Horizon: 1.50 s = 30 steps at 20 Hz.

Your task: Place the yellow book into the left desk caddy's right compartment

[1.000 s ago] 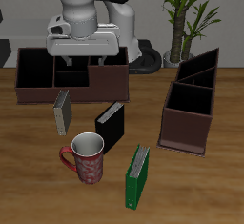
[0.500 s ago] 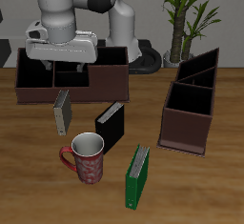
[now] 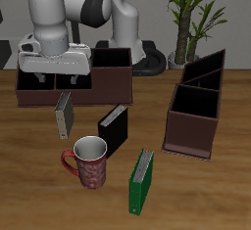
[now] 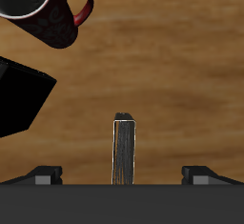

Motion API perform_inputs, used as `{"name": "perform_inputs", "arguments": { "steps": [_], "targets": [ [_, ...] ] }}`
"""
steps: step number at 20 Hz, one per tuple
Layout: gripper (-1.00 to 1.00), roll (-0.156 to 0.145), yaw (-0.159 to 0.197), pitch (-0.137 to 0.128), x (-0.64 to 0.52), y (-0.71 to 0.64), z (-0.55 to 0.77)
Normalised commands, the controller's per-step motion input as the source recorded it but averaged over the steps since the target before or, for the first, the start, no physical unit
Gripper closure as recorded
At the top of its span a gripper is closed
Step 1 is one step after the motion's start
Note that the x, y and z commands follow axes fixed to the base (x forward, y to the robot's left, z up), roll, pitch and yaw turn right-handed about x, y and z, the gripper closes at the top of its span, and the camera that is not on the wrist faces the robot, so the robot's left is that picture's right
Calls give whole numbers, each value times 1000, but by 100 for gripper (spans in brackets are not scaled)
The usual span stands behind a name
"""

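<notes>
We see a wood-grain bench (image 3: 225, 190) with a potted plant (image 3: 188, 14) behind it. The yellow book (image 3: 64, 115), thin with pale page edges, stands upright on the bench, just before the left desk caddy. The tool (image 3: 56, 79) hangs above it, fingers (image 4: 43, 175) spread open, empty. The other caddy, a dark maroon divided box, sits well apart. Nearby: a black book (image 3: 114, 128), green book (image 3: 143, 181), red mug (image 3: 87, 162).

Office desk: caddies (image 3: 193, 112); books (image 3: 114, 129)

Bare wood around yellow book (image 3: 65, 114)
</notes>
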Motion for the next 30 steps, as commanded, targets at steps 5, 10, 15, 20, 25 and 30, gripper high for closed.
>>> {"name": "perform_inputs", "arguments": {
  "steps": [5, 10, 15, 20, 25, 30],
  "targets": [
    [-100, -17, 24, -14, 63, 5, -148],
    [-100, 6, -1, 4, 28, 83, -235],
    [-100, -34, 67, -41, -55, 67, -285],
    [-100, -16, -38, -15, -67, -24, -259],
    [-100, -31, -6, -34, -113, -69, -186],
    [-100, 8, -20, 24, -60, 1, -213]
  ]
}}
